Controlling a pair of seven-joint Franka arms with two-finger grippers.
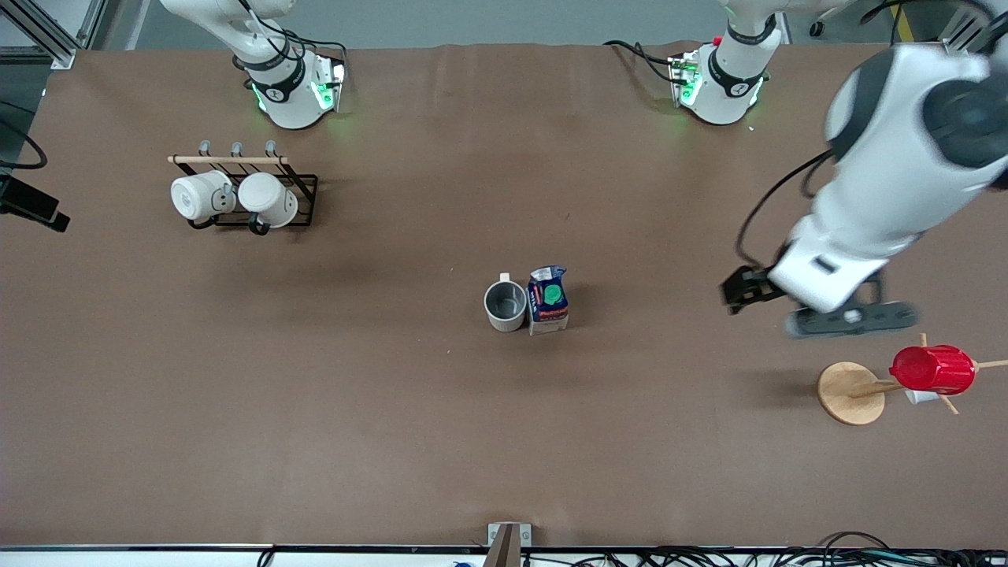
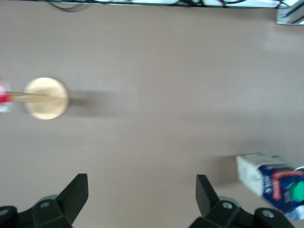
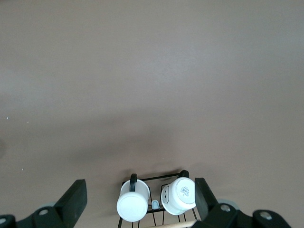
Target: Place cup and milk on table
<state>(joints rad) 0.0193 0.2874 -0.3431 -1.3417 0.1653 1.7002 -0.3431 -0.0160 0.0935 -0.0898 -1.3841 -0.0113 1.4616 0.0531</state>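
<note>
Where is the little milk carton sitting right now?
The milk carton stands upright near the middle of the table, right beside the cup, on the side toward the left arm's end.

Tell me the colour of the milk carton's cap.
Green, on the milk beside the cup; clearest in the front view.

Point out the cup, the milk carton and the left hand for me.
cup (image 1: 505, 305), front view, grey inside.
milk carton (image 1: 549, 300), front view, blue top beside the green cap.
left hand (image 2: 141, 197), left wrist view, midway between open fingertips.

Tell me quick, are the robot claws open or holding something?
Left claw: open, holding nothing, over bare table.
Right claw: open, holding nothing, above the mug rack.
</note>
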